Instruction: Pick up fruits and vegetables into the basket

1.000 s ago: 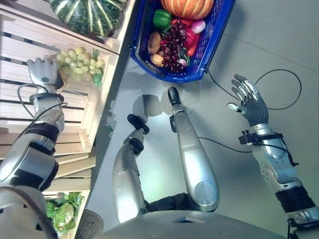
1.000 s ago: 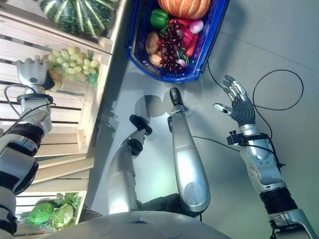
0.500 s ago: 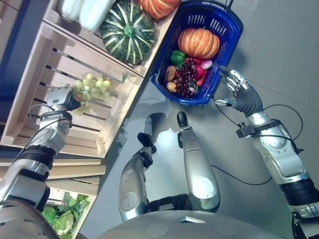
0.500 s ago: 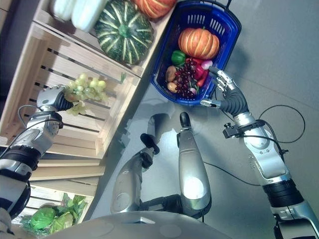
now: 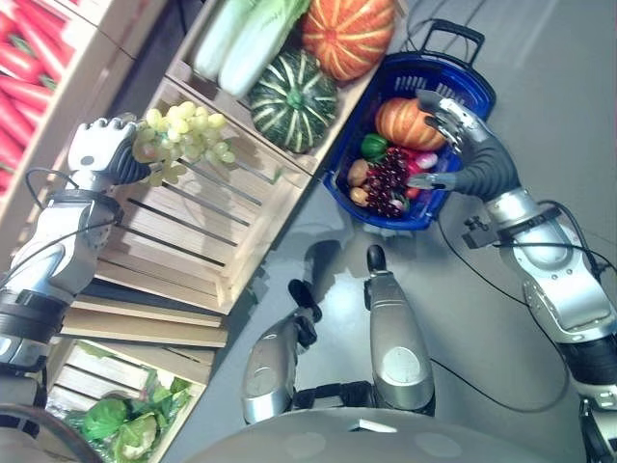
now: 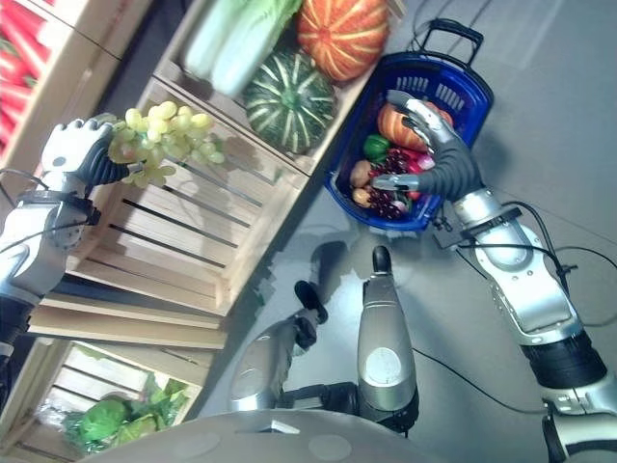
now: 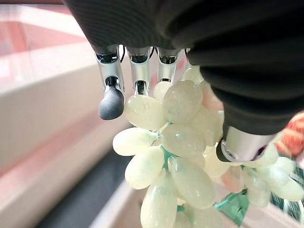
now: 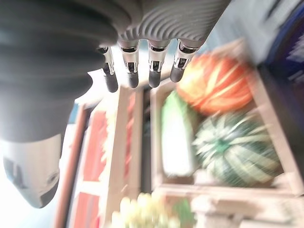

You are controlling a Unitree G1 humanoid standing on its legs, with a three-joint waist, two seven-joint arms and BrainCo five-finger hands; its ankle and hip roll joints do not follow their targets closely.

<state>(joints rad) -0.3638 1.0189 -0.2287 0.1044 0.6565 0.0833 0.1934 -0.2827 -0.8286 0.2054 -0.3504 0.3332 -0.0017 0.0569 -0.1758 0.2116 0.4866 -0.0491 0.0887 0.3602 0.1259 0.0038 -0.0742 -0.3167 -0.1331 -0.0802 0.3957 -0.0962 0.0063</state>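
Observation:
My left hand (image 5: 99,149) is shut on a bunch of green grapes (image 5: 185,132), held up above the wooden crate (image 5: 183,231); in the left wrist view the grapes (image 7: 178,142) hang between the fingers (image 7: 112,99) and thumb. The blue basket (image 5: 424,207) sits on the floor at the upper right, holding a small orange pumpkin (image 5: 403,121), a green pepper (image 5: 374,147), dark red grapes (image 5: 388,180) and other produce. My right hand (image 5: 463,145) hovers open over the basket's right side, fingers spread.
The crate behind holds a green striped squash (image 5: 294,89), an orange pumpkin (image 5: 347,34) and pale cabbage (image 5: 241,34). Red chili peppers lie in a box at the upper left. Leafy greens (image 5: 120,424) fill a low crate at the lower left. Grey floor spreads to the right.
The camera has shifted. My left hand has lifted the green grapes up off the crate. My right hand has moved from beside the basket to over its right side.

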